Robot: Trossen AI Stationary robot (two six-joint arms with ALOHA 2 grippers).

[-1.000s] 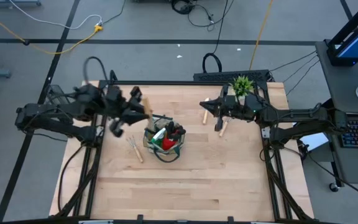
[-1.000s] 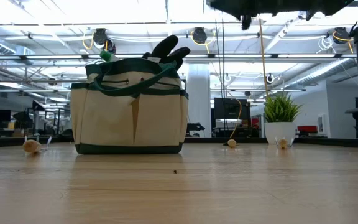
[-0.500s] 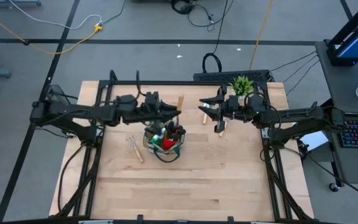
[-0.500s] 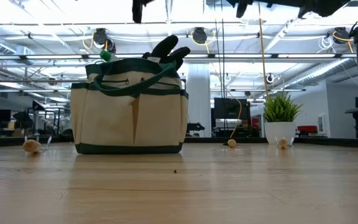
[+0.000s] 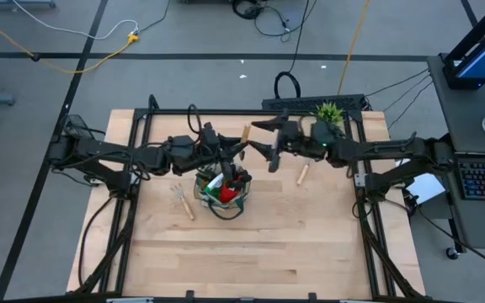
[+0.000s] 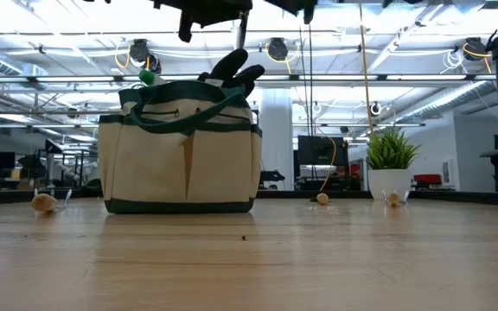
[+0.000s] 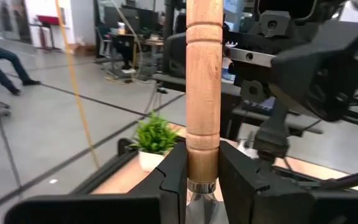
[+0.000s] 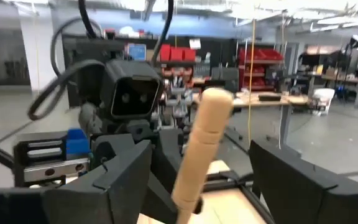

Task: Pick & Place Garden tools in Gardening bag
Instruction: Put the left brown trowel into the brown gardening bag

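Wooden-handled trowel [image 7: 203,93] in left pincer [image 7: 202,171]

- Trowel [image 7: 203,93]: smooth, pale turned-wood handle, metal ferrule.
- Bag [image 6: 180,147]: matt tan cloth, dark green trim.
- Desk [image 5: 251,236]: light wood planks, smooth.
- Left claw [image 7: 202,180]: matt black plastic.

**Even overhead light, soft close-ups**

The view from above is evenly lit, and the wooden worktop [image 5: 251,236] shows only faint, short shadows under the arms. Seen from table height, long ceiling light strips [image 6: 258,17] glare white, leaving the fabric bag [image 6: 180,155] somewhat backlit and the near wood grain blurred. In the left wrist view, the wooden handle [image 7: 202,81] is sharp while the room behind is soft. The right wrist view is about as bright and only slightly soft.
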